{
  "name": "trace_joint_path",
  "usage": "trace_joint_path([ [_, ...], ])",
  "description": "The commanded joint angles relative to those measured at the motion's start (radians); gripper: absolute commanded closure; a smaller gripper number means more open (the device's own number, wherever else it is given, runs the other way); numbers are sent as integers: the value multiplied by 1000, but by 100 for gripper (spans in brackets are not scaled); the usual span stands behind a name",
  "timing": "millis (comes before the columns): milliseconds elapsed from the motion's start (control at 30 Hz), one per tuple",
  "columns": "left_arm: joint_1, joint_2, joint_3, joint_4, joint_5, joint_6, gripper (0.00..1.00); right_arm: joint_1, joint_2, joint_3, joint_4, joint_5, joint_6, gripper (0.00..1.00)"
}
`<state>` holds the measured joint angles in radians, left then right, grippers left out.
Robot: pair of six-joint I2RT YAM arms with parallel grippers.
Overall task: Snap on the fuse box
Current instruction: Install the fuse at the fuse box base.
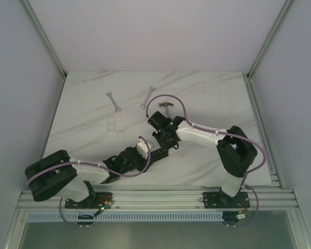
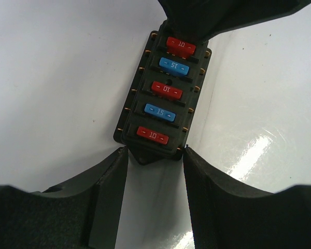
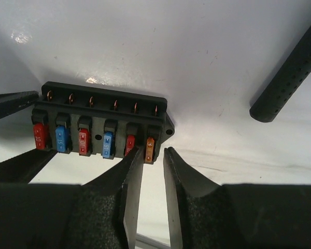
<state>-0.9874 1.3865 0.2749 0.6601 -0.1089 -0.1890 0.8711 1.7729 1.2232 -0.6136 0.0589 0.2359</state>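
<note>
The black fuse box (image 2: 163, 93) lies on the white marble table with red and blue fuses along its face. In the right wrist view the box (image 3: 101, 111) also shows an orange fuse (image 3: 149, 149) in its end slot. My left gripper (image 2: 154, 150) clasps the near end of the box, one fingertip at each corner. My right gripper (image 3: 153, 151) is narrowly open, and its fingertips (image 3: 168, 155) straddle the orange fuse, the right one apart from it. In the top view both grippers meet near the table's front edge and cover part of the box.
A black-handled hammer (image 1: 166, 106) lies just behind the grippers, and its handle (image 3: 287, 72) shows in the right wrist view. Two wrenches (image 1: 112, 101) (image 1: 147, 96) lie further back. A clear rectangular piece (image 1: 111, 124) lies at the left.
</note>
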Motion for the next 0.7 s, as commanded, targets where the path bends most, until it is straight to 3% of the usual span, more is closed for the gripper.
trace_joint_path([
  [0,6,-3,-1,-12,3,5,44,3,-43,5,-11,-3,19,70],
  [300,6,0,0,-11,3,5,44,2,-65,18,-3,3,32,72],
  [667,6,1,-1,-11,5,5,44,-3,0,5,19,1,41,87],
])
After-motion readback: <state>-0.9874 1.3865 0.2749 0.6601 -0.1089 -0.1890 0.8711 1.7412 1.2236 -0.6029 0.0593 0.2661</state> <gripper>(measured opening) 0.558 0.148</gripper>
